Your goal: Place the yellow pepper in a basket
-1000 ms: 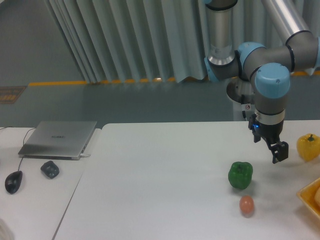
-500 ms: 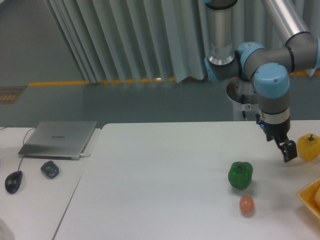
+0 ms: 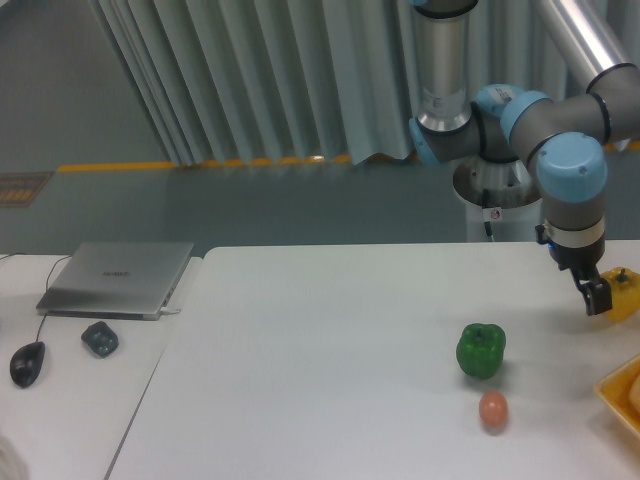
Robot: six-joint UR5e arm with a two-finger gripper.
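Since a second ago your gripper (image 3: pixel 597 300) moved right, now well above the table, overlapping in view the yellow pepper (image 3: pixel 622 295) near the surface's right edge. Jaws' opening: fully open. It looks light, glossy, slippery; grip its widest part.

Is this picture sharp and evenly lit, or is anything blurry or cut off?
Fixed camera: soft, even light, faint shadows under the green pepper; the image is slightly soft overall; the gripper overlaps the yellow pepper, so its jaws are hard to read; the basket is cropped at the right edge.
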